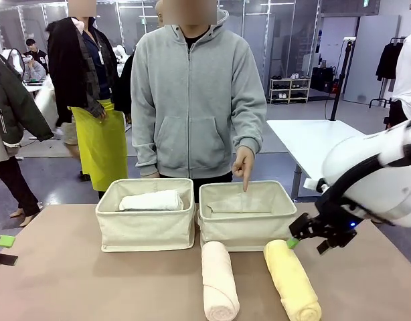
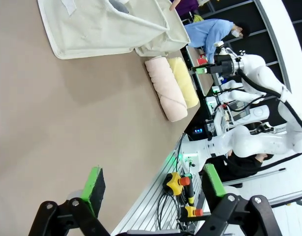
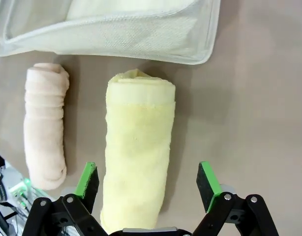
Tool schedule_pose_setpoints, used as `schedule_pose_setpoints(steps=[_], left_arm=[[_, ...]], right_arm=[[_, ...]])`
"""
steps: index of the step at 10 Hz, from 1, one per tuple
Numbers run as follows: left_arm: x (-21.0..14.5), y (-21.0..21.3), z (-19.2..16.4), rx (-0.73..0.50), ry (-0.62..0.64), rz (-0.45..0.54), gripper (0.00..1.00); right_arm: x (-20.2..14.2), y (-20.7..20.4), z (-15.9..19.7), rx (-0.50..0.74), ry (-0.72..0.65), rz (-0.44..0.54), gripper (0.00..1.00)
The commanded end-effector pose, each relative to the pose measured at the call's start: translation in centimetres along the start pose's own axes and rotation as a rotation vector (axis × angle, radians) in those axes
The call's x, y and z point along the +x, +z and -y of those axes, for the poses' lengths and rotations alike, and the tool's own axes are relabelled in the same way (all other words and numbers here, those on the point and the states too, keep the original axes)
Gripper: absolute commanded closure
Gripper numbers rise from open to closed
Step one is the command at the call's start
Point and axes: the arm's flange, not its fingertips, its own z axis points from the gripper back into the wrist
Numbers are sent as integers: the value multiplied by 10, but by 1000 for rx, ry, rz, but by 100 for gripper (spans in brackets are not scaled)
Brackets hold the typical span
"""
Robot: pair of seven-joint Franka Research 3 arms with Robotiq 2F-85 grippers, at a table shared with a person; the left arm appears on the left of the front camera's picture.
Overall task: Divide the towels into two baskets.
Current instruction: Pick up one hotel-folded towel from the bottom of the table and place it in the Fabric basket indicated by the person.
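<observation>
The yellow towel point(image 3: 138, 152) lies on the table point(image 1: 71, 281) before the right basket point(image 1: 248, 231), the peach towel point(image 1: 219, 279) just beside it. The right jaws stand apart over the yellow towel, a pad at each side. The left jaws are apart too, over bare table. The white towel point(image 1: 152, 200) lies in the left basket point(image 1: 145, 231). A person's hand point(image 1: 243, 164) points into the right basket.

Front camera looks across your desk point(image 1: 71, 274) at the person point(image 1: 192, 100). Right wrist: close, straight down. Left wrist: low, farther off. All share the yellow towel point(image 1: 292, 281).
</observation>
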Motion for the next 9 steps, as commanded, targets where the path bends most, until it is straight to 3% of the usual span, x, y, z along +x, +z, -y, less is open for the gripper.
schedule_pose_setpoints(steps=[1, 7, 9], left_arm=[[0, 2, 3, -9, -7, 15, 0], [0, 2, 3, -9, -7, 15, 0], [0, 2, 3, -9, -7, 15, 0]], right_arm=[[-95, -26, -4, -82, -36, 40, 0], [-115, -59, -15, -185, 25, -10, 0], [-116, -58, -14, -209, 51, -14, 15]])
